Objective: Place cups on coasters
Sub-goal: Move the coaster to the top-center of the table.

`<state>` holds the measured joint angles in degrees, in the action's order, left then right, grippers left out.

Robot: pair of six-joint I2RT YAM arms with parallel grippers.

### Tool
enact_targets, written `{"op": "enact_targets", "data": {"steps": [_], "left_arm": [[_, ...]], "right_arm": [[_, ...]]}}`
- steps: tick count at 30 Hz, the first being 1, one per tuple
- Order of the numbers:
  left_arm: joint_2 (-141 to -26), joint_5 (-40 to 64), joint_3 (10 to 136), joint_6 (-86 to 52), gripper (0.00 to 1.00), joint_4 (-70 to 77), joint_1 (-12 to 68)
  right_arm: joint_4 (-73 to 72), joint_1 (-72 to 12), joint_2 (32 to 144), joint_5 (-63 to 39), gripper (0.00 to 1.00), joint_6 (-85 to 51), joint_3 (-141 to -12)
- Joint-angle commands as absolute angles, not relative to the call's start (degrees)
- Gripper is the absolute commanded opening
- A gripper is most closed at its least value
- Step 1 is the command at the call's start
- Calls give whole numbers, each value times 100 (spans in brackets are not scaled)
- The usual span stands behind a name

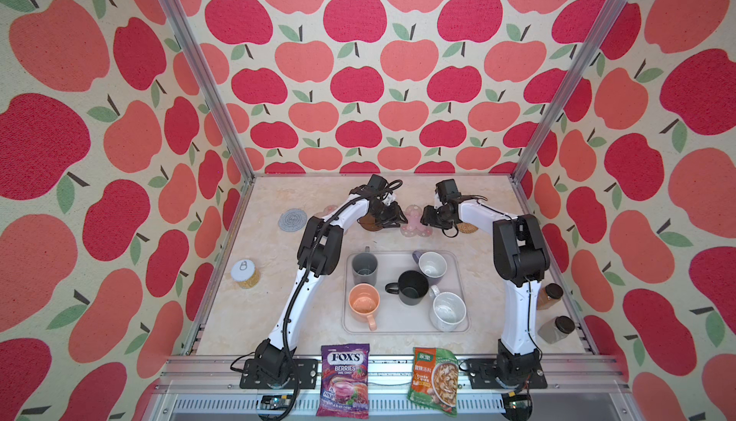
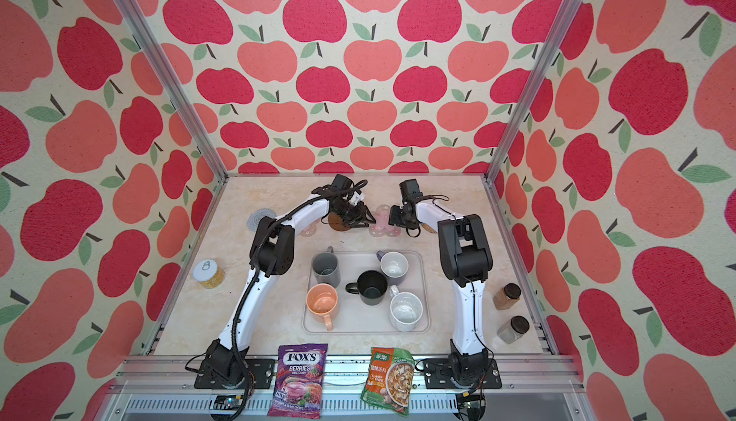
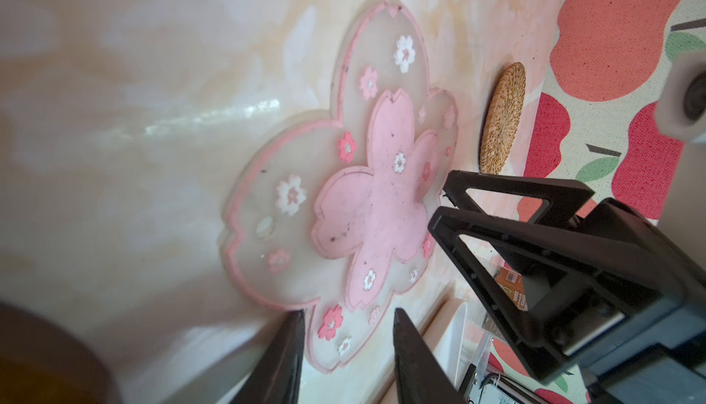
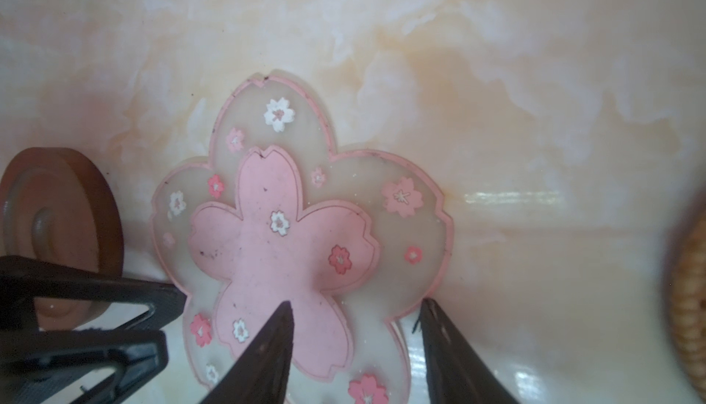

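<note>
**Two grippers meet over a pink flower coaster; five mugs wait on the tray**

A marble-patterned table is shown from above, enclosed by apple-print walls. A pale tray is set just toward 6 o'clock from the table's centre. All five cups are stood upright on it:

- the grey mug at the tray's 11 o'clock
- the lavender mug at 1 o'clock
- the black mug in the middle
- the peach mug at 7 o'clock
- the speckled white mug at 5 o'clock

The coasters are laid in a row toward the table's 12 o'clock. The blue-grey coaster is at 10 o'clock, and a second flower coaster is mostly hidden under the left arm. Then come the brown disc, the pink flower coaster at 12 o'clock and the rattan coaster at 1 o'clock.

The left gripper and right gripper are faced toward each other over the pink flower coaster. The left fingers are parted narrowly and the right fingers more widely. Nothing is held between either pair. Whether the tips touch the coaster cannot be told.

A can is stood at 9 o'clock, two jars at 4 o'clock and two packets at 6 o'clock.
</note>
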<state>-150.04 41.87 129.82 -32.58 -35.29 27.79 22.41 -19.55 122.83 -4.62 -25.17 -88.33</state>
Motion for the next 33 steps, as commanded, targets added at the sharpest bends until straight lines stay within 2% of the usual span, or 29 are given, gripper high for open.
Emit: {"op": "enact_targets", "data": {"steps": [1,17,33], "left_arm": [[-15293,3922,13087,-3380,41,-3531,2689],[-15487,3980,13438,-3468,41,-3691,2676],[-15214,4228,12882,-3865,40,-3287,2755]], "right_arm": [[2733,-1925,12662,-299,56,-2435,-8819],[2854,-1679,12983,-499,56,-2399,-9426],[2743,-1679,13123,-768,56,-2562,-9534]]}}
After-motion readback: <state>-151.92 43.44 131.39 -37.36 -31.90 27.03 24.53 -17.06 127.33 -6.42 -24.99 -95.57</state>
